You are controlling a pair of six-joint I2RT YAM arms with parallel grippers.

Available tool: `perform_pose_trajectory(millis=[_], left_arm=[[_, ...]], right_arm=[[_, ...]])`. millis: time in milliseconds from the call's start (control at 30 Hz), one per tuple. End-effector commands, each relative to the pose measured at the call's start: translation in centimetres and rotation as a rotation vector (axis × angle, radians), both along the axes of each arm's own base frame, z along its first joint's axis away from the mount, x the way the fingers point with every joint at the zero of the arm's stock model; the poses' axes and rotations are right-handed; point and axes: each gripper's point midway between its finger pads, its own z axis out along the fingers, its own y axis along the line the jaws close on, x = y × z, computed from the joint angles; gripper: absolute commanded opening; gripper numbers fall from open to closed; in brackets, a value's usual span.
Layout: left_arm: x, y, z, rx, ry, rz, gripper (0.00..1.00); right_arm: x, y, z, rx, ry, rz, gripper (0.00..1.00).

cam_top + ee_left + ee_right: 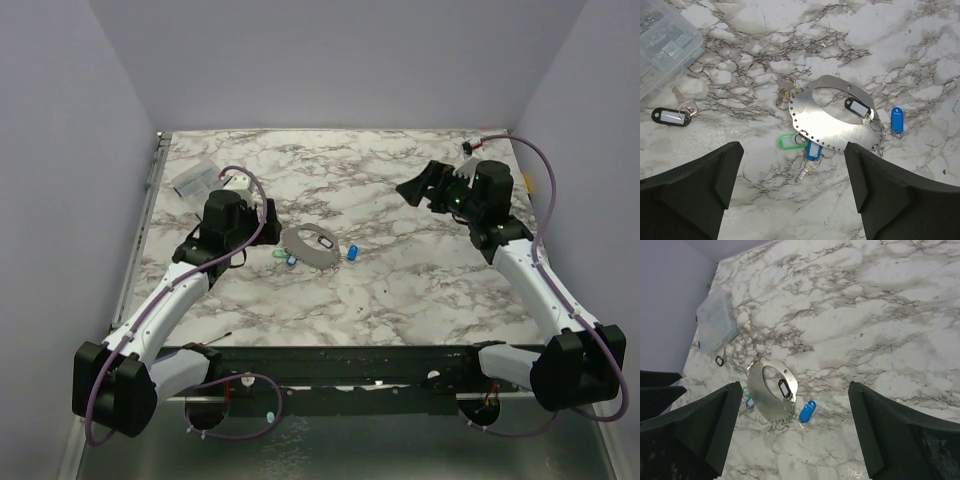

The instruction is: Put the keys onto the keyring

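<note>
While both arms hang above the marble-patterned table (400,290), the keys (802,174) lie in a loose cluster around the keyring (812,120) — a flat, crescent-shaped metal plate with holes along its edge — left of the table's middle. The left gripper (792,160) hovers just left of that cluster, jaws spread wide and nothing between them. A green tag (789,141) and a blue tag (813,150) sit at the plate's edge nearest this gripper; whether they are hooked on cannot be told. A black tag (857,106) rests on the plate, and a second blue tag (896,120) lies just beside it to the right. Another black-tagged key (671,116) lies well apart, near a clear plastic box (665,45). The right gripper (795,390), raised over the far right of the table and angled toward the keyring, is likewise fully open and empty.
</note>
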Motion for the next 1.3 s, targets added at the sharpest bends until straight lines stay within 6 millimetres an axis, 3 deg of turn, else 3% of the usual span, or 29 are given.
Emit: perform_pose_trajectory(millis=[0,233,500,700,867,1067,1267], left_arm=[[-0.4,0.2,-0.8,0.074,0.010,0.013,0.92],[-0.2,1.3,-1.2,0.124,0.018,0.102,0.88],[-0.5,6.8,-1.2,0.281,0.021,0.373,0.87],[-0.1,8.9,-3.5,0.290,0.122,0.417,0.87],[1.3,9.8,-5.6,0.249,0.220,0.392,0.81],[3.7,8.5,-6.9,0.227,0.271,0.298,0.69],[5.4,8.5,-9.9,0.277,0.365,0.242,0.57]], right_arm=[[-0.8,-0.1,-1.5,-0.018,0.044,-0.001,1.00],[-0.9,-1.6,-2.9,-0.095,0.152,-0.066,1.00],[-1.9,-3.2,-4.1,-0.114,0.233,-0.170,1.00],[-2.1,-2.9,-5.5,-0.107,0.259,-0.156,1.00],[-2.0,-2.7,-6.6,-0.108,0.301,-0.144,1.00],[-2.1,-2.3,-7.0,-0.097,0.321,-0.129,1.00],[-2.2,-2.2,-7.1,-0.097,0.330,-0.119,1.00]])
